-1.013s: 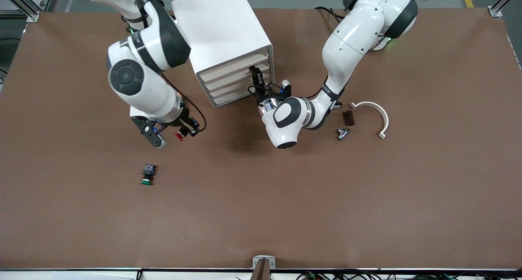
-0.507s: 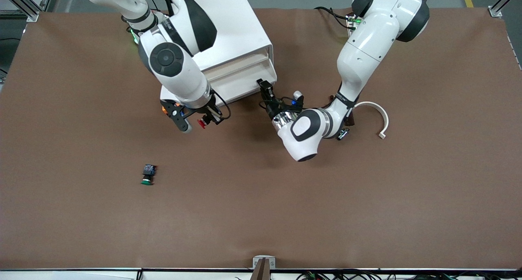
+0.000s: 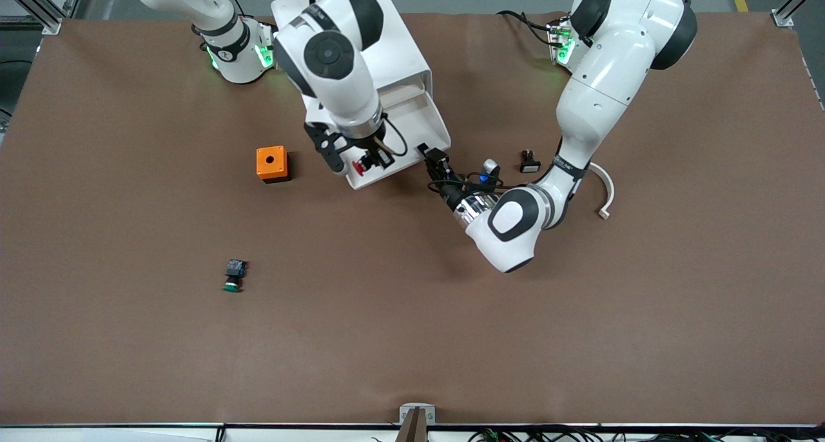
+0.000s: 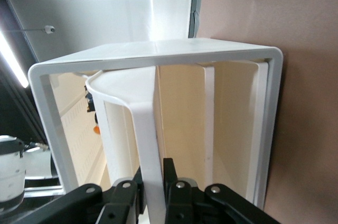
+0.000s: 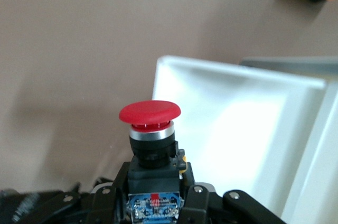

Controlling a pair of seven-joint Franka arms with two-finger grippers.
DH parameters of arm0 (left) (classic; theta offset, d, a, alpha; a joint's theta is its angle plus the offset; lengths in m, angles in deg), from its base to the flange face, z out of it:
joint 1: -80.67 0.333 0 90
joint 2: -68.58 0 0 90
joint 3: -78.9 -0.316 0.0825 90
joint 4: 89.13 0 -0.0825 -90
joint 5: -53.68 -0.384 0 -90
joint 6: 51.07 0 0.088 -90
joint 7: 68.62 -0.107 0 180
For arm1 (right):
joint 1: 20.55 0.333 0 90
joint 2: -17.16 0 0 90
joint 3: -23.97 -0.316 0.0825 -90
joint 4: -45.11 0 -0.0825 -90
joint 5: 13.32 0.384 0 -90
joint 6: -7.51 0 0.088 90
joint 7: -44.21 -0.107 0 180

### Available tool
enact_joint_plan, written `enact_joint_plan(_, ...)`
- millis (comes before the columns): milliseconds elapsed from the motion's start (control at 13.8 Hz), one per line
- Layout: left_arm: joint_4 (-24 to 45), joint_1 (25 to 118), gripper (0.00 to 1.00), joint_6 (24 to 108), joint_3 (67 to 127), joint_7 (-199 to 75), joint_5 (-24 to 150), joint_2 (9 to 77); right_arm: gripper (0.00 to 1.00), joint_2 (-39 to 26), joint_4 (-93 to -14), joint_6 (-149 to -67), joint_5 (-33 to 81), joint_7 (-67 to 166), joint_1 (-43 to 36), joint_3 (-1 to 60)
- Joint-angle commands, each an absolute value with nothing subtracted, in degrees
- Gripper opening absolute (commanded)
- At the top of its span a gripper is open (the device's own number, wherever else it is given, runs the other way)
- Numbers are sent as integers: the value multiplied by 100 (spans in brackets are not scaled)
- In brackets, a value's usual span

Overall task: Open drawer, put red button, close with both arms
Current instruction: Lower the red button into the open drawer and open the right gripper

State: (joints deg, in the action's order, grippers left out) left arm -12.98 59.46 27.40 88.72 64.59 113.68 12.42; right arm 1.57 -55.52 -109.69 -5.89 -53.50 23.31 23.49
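Brown table [image 3: 580, 332], wide and flat, with the two arm bases at twelve o'clock in the front view. Between the bases, a white drawer cabinet [image 3: 387, 49]. At its six o'clock side stands one drawer [image 3: 430, 121], open toward the camera, pale inside.

Right gripper [image 3: 361, 165] over the open drawer, at the corner nearest to the camera. Clamped there: the red button [image 3: 358, 167], body between the fingers. In the right wrist view, red button [image 5: 149, 112] with the cap pointing away from the gripper [image 5: 156, 184], just over the edge of the drawer wall.

Left gripper [image 3: 430, 155] at the front of the drawer, at about four o'clock from the cabinet. In the left wrist view, fingers [image 4: 127, 195] pressed on both sides of the thin white front wall, so probably gripping the drawer by this wall; contact not fully clear from that angle.

At nine o'clock from the drawer front, an orange box [image 3: 271, 163] with a hole on top. At seven o'clock from this box and well apart, nearer to the camera, a green-capped button [image 3: 232, 276] lying on its side. At three o'clock from the left gripper, a small black part [image 3: 529, 163]; at four o'clock from that, a white curved piece [image 3: 606, 187].
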Motion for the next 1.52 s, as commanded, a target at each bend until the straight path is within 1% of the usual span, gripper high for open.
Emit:
enact_joint_plan(0,-1389,6177,17,2698,8857,6463,11485,1206,0,328,-5763,-11211,-549,-5921,2742,2423)
enact_joint_plan(145,-1381,6257,19,2707,8848,6454,11468,1206,0,249,-5772,-11369,-558,-6151,2919,2423)
enact_joint_plan(217,-1381,6266,25,2707,8848,6419,11468,1206,0,205,-5763,-11422,-558,-6221,2998,2423)
enact_joint_plan(289,-1381,6274,38,2707,8848,6384,11459,1206,0,170,-5763,-11483,-558,-6283,3059,2423)
enact_joint_plan(362,-1381,6292,55,2707,8848,6349,11459,1206,0,91,-5763,-11545,-558,-6362,3130,2423)
enact_joint_plan(507,-1389,6345,94,2707,8848,6034,11476,1206,0,-58,-5746,-11668,-567,-6520,3261,2423)
enact_joint_plan(579,-1398,6345,100,2707,8848,5875,11485,1215,0,-120,-5728,-11721,-611,-6608,3297,2423)
enact_joint_plan(651,-1398,6353,100,2707,8857,5682,11485,1224,1,-199,-5719,-11799,-602,-6670,3323,2423)
enact_joint_plan(724,-1407,6380,100,2707,8848,5428,11468,1233,15,-243,-5719,-11896,-611,-6723,3324,2423)
enact_joint_plan(796,-1424,6415,100,2698,8857,5173,11450,1241,44,-261,-5719,-11932,-602,-6732,3332,2423)
enact_joint_plan(868,-1477,6450,100,2689,8848,4936,11441,1241,64,-313,-5719,-11967,-611,-6732,3411,2423)
enact_joint_plan(941,-1547,6485,100,2689,8848,4724,11433,1241,98,-340,-5719,-11985,-628,-6732,3490,2432)
enact_joint_plan(1013,-1643,6512,100,2672,8848,4400,11432,1233,100,-358,-5702,-11976,-707,-6732,3491,2432)
enact_joint_plan(1230,-1776,6529,100,2654,8761,3399,11345,1268,100,-358,-5623,-11923,-787,-6688,3412,2441)
enact_joint_plan(1303,-1924,6529,100,2645,8717,3047,11301,1276,100,-349,-5588,-11915,-796,-6592,3368,2467)
enact_joint_plan(1447,-2083,6529,100,2654,8708,2310,11073,1277,100,-314,-5465,-11662,-796,-6102,3088,2467)
